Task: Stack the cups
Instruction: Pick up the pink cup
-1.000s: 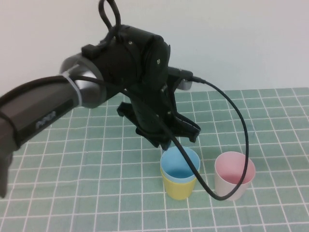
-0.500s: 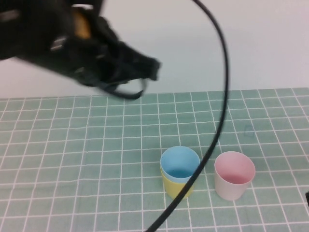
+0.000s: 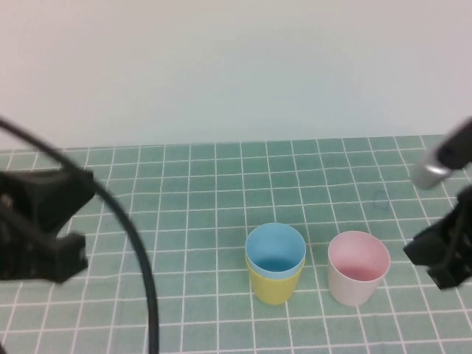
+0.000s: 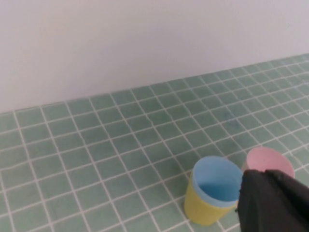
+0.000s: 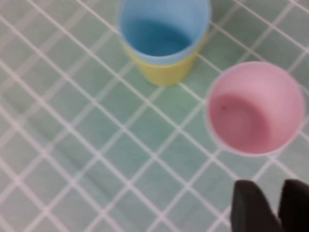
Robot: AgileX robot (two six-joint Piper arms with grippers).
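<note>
Right gripper (image 5: pixel 268 208), fingers narrowly parted and empty, hovers just beside the upright pink cup (image 3: pixel 358 267), nearer it than the shut left gripper (image 4: pixel 273 205); blue cup (image 3: pixel 275 249) sits nested in yellow cup (image 3: pixel 273 286) alongside.

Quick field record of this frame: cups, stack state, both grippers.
blue cup: nested inside yellow cup
yellow cup: upright on the mat, holds the blue one
pink cup: upright, alone, beside the pair on the robot's right
stack: two of three done
left gripper: shut, empty, at table's left
right gripper: slightly open, empty, near the pink cup
mat: green grid
</note>
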